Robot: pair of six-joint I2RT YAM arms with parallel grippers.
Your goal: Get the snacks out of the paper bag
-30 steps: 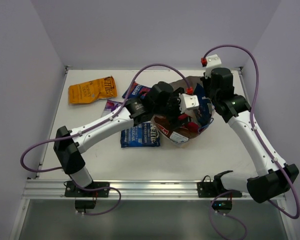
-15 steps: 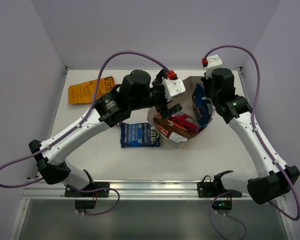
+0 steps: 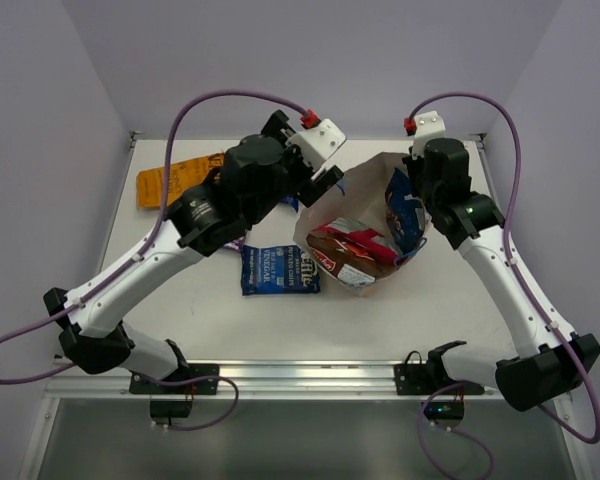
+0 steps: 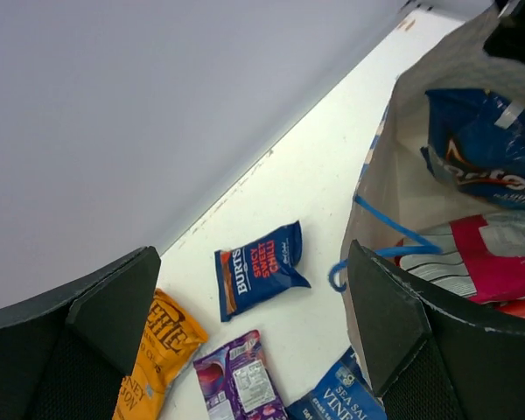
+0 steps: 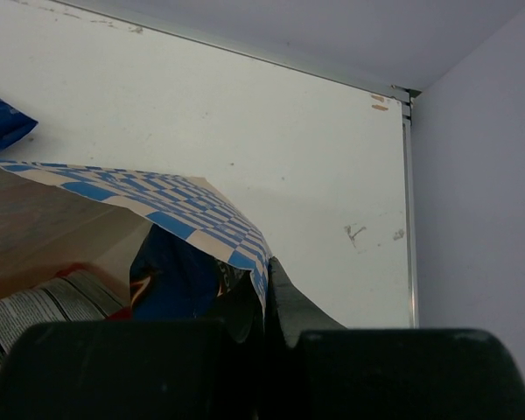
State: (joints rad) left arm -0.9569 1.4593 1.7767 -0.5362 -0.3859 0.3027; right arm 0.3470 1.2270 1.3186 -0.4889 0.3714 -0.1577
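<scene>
L gripper (image 4: pixel 249 262) hung wide open, empty, above white table (image 3: pixel 460 290), left of tan paper bag w/ blue-checkered band (image 3: pixel 365 185). R gripper (image 5: pixel 267 289) pinched bag's rim. 3+ foil snack packets (image 3: pixel 405 210) sat inside; 4 lay outside, left.

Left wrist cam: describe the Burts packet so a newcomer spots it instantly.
Start at the paper bag on the right of the left wrist view; four packets lie on the white table to its left. The Burts packet is the one nearest the wall, apart from the rest. It is blue like the vinegar packet at the bottom edge, but reads Spicy Sweet Chilli.
</scene>
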